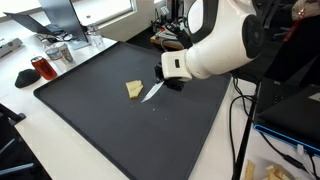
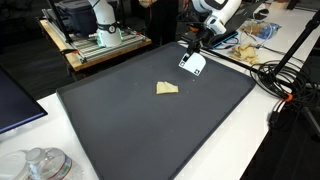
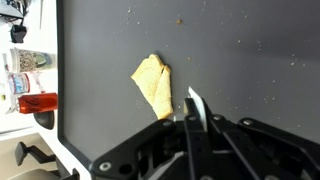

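A yellow wedge-shaped piece (image 1: 134,90) (image 2: 167,88) (image 3: 153,85) lies flat near the middle of a black mat (image 1: 100,125) (image 2: 130,130). My gripper (image 1: 171,83) (image 2: 190,50) (image 3: 192,128) hangs low over the mat just beside the wedge. It is shut on a thin white knife-like blade (image 1: 152,92) (image 2: 194,64) (image 3: 194,103). The blade sticks out past the fingertips and slants down toward the mat. In the wrist view its tip sits right next to the wedge's near corner; I cannot tell whether they touch.
A red cup (image 1: 41,68) (image 3: 35,103) and glass jars (image 1: 58,52) stand on the white table off one edge of the mat. Tangled cables (image 2: 250,50) lie behind the arm. Clear glassware (image 2: 40,165) sits at a mat corner.
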